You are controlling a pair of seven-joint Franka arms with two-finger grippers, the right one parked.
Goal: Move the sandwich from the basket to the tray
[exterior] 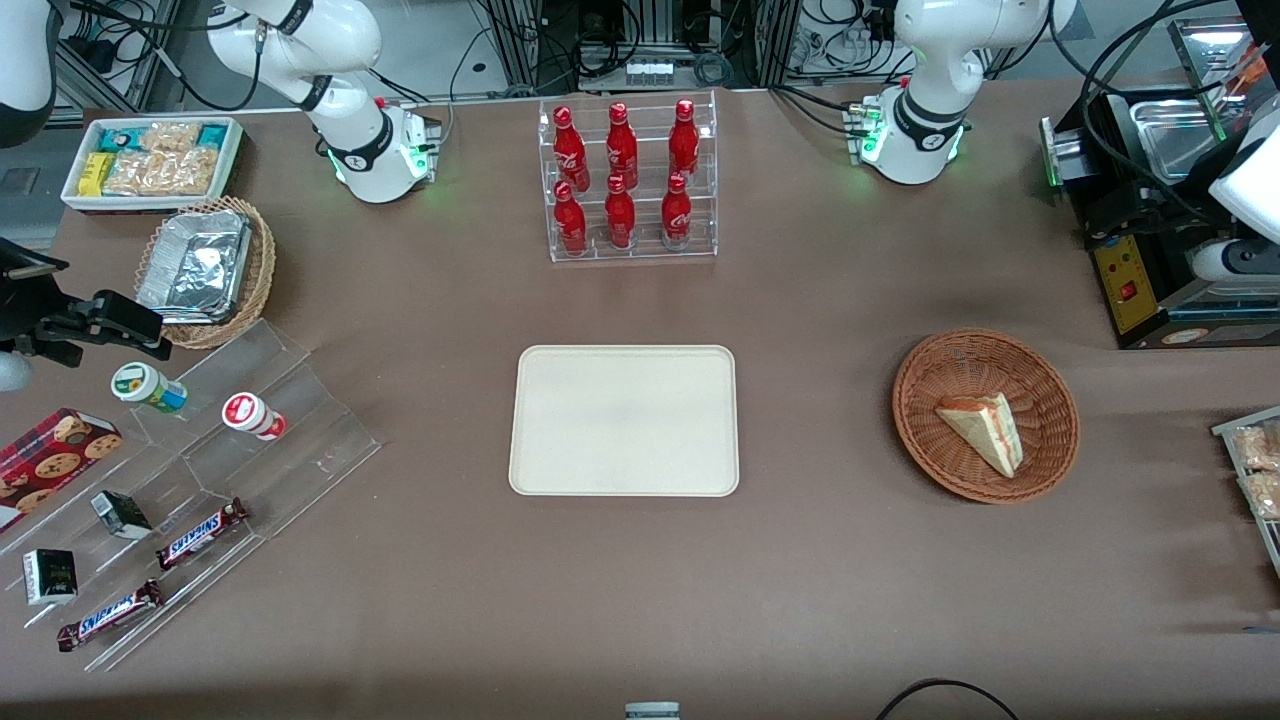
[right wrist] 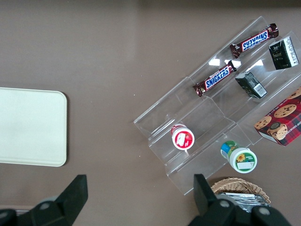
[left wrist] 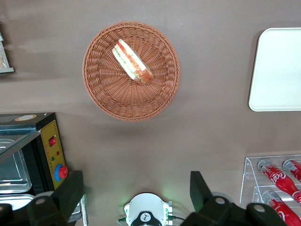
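While the left arm hangs high over the table, its gripper [left wrist: 136, 197] is held well above the surface with both fingers [left wrist: 70, 190] spread wide apart and nothing between them; it sits above bare tabletop between the arm's base [exterior: 915, 140] and the wicker basket [exterior: 1050, 440].

Nearest the front camera lies a stepped clear acrylic display [exterior: 200, 500] toward the parked arm's end of the table. It carries two Snickers bars [exterior: 200, 533], two small dark boxes [exterior: 120, 513], a red-lidded cup [exterior: 252, 415] and a green-lidded cup [exterior: 148, 387], with a cookie box [exterior: 50, 465] at its edge.

Next comes the tray [exterior: 624, 420], flat and cream-coloured, lying at the table's middle with nothing on it. Level with it, toward the working arm's end, is the round reddish-brown basket. The sandwich [exterior: 985, 430] rests inside that basket, a pale triangular wedge with a red and green filling layer showing along one edge [left wrist: 131, 61]. Basket and tray are well apart, with bare brown tabletop [exterior: 820, 560] between them.

Farther from the camera, a lighter wicker basket holding a foil container [exterior: 195, 265] sits near the display. A black appliance with a yellow control panel [exterior: 1125, 285] stands at the working arm's end. Farther still, a clear rack holds six red Coca-Cola bottles [exterior: 620, 175], and a white bin of snack packets [exterior: 150, 160] occupies the parked arm's corner.
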